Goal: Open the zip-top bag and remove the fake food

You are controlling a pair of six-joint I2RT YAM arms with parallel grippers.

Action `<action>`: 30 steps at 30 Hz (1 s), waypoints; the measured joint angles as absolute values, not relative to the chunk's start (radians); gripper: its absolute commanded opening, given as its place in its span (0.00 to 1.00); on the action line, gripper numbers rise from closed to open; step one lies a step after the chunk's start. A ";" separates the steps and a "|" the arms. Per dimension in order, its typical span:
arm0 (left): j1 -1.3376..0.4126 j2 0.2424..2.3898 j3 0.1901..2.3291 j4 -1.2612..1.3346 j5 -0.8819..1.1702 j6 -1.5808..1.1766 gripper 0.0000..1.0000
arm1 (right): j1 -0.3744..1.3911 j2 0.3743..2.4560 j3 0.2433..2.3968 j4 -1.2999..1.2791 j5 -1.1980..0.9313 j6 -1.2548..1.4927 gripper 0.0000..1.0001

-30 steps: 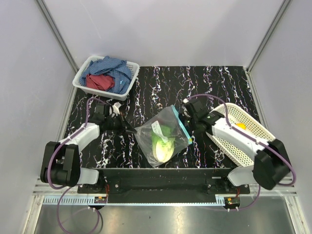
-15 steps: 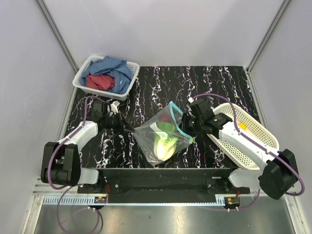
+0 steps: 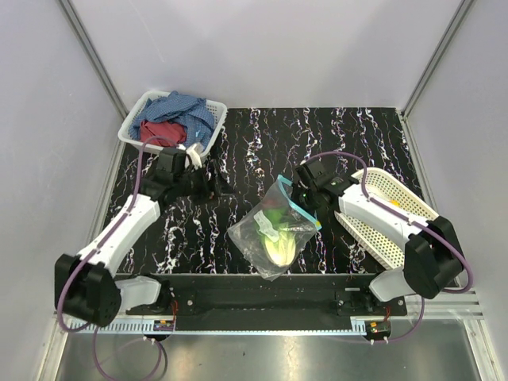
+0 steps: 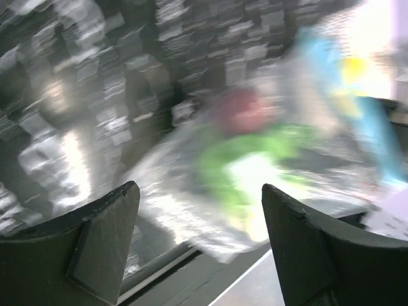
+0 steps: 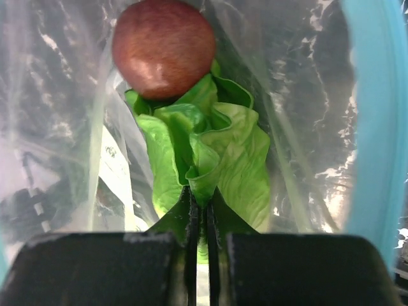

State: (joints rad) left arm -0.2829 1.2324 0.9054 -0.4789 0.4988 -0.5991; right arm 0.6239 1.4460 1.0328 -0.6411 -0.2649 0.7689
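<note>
The clear zip-top bag (image 3: 274, 234) lies mid-table, its teal zip strip (image 3: 300, 205) facing right. Inside it are a light-green lettuce (image 3: 278, 242) and a dark red rounded piece (image 3: 272, 214) of fake food. My right gripper (image 3: 302, 198) reaches into the bag's mouth. In the right wrist view the right gripper (image 5: 203, 203) is shut on a leaf of the lettuce (image 5: 210, 146), with the red piece (image 5: 164, 48) beyond it. My left gripper (image 3: 220, 187) stands open left of the bag, apart from it. The blurred left wrist view shows the left gripper (image 4: 201, 213) holding nothing, with the bag (image 4: 268, 153) ahead.
A white basket (image 3: 131, 132) holding blue and red cloths stands at the back left, close behind my left wrist. A white perforated oval basket (image 3: 397, 198) lies at the right, under my right arm. The table's near edge rail (image 3: 262, 282) runs just below the bag.
My left gripper has opened, let go of the bag and moved up. The bag has shifted slightly right and nearer. My right gripper stays shut in the bag's mouth.
</note>
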 measured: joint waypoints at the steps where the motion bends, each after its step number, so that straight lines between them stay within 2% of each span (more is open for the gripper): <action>1: -0.318 1.209 0.938 -0.466 0.500 -0.634 0.82 | 0.628 1.446 1.033 -0.640 -0.257 0.771 0.00; 5: -0.442 1.223 1.051 -0.422 0.495 -0.753 0.77 | 0.655 1.446 1.033 -0.639 -0.243 0.768 0.00; 9: -0.554 1.345 1.193 -0.434 0.445 -0.874 0.77 | 0.672 1.441 1.032 -0.638 -0.228 0.764 0.00; 15: -0.598 1.534 1.343 -0.526 0.382 -1.004 0.77 | 0.675 1.400 1.031 -0.634 -0.193 0.751 0.00; 22: -0.649 1.654 1.427 -0.621 0.343 -1.055 0.78 | 0.697 1.375 1.017 -0.617 -0.166 0.744 0.00; 25: -0.669 1.697 1.477 -0.628 0.342 -1.054 0.69 | 0.707 1.373 1.007 -0.614 -0.165 0.741 0.00; 26: -0.675 1.702 1.481 -0.628 0.342 -1.050 0.54 | 0.709 1.372 1.003 -0.613 -0.165 0.740 0.00; 30: -0.688 1.704 1.483 -0.631 0.344 -1.020 0.34 | 0.710 1.368 0.991 -0.610 -0.164 0.740 0.00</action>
